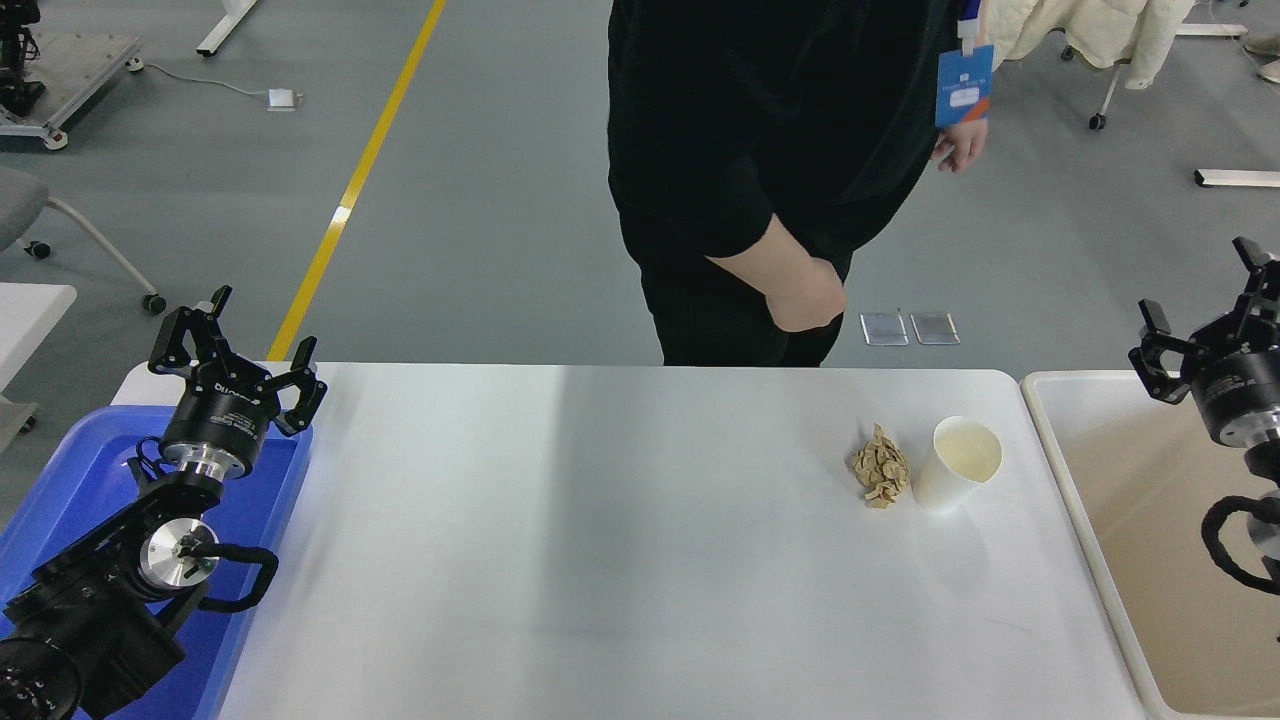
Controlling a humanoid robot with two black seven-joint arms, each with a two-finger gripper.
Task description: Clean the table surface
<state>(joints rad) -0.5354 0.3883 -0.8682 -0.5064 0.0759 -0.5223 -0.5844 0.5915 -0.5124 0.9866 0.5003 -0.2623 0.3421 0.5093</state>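
The white table surface (600, 560) fills the middle of the head view. On its right part lies a crumpled ball of tan paper (880, 468). A white paper cup (955, 464) stands right beside the ball, upright, its mouth facing up. My left gripper (235, 345) is open and empty above the blue tray at the left. My right gripper (1205, 310) is open and empty at the right edge, above the beige bin, well apart from the cup.
A blue plastic tray (70, 480) sits at the table's left end. A beige shallow bin (1130, 520) sits at the right end. A person in black (760, 180) stands at the far side, hands off the table.
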